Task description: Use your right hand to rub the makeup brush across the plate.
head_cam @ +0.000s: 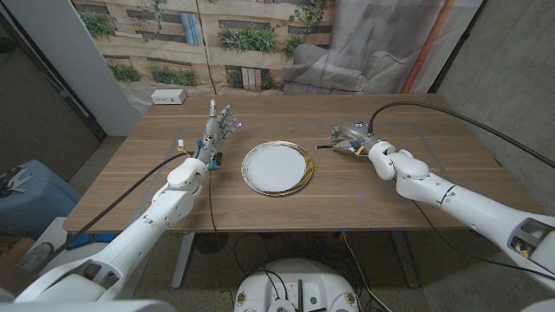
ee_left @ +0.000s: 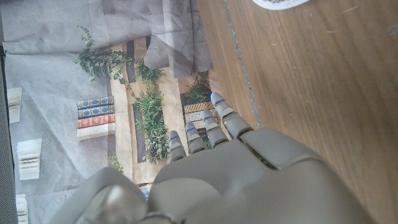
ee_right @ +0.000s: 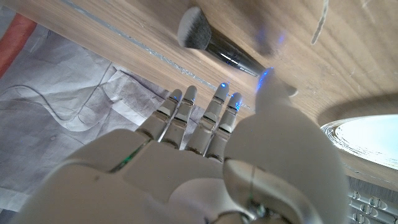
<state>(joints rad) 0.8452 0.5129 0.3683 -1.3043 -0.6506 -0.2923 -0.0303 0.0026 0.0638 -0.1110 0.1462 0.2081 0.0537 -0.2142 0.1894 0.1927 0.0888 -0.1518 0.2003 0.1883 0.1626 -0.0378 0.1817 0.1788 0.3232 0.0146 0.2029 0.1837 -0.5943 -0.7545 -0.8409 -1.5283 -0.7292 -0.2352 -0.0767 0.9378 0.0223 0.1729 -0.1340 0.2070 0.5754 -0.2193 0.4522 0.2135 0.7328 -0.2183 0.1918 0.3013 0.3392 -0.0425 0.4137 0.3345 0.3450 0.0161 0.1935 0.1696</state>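
One round white plate with a gold rim [head_cam: 277, 168] sits at the middle of the wooden counter [head_cam: 347, 195], and one makeup brush with a black handle and a dark fluffy head [ee_right: 214, 45] lies on the wood to the robot's right of the plate, apart from it. One small white box [head_cam: 168, 96] stands at the far left corner of the counter. The right hand [head_cam: 349, 136] reaches in low over the brush (its fingers [ee_right: 185, 111] stretch toward the handle, slightly parted, and the thumb comes close beside it); whether it already touches the brush I cannot tell. The left hand [head_cam: 219, 129] stands raised to the left of the plate, fingers [ee_left: 219, 116] extended and a little apart, holding nothing.
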